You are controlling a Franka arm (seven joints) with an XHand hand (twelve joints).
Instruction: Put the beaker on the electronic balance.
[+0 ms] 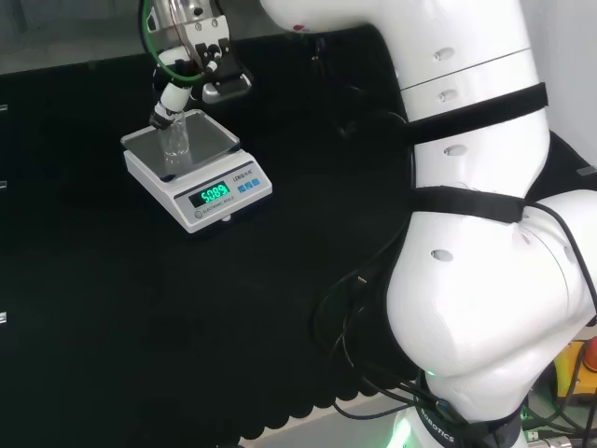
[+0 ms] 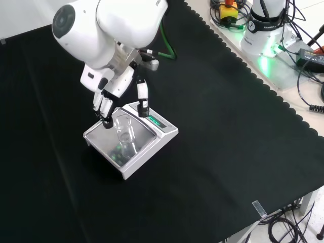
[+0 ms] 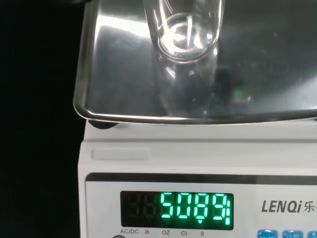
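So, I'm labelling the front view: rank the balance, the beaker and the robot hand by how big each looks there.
1. Electronic balance, clearly largest.
2. Robot hand, clearly bigger than the beaker.
3. Beaker, smallest.

Open desk all round the scale

My hand (image 2: 109,96) hangs just over the beaker (image 2: 124,132) on the scale (image 2: 152,136), fingers on either side of its rim; the black desk (image 2: 217,167) beyond lies bare, with cables (image 2: 304,50) off its far edge.
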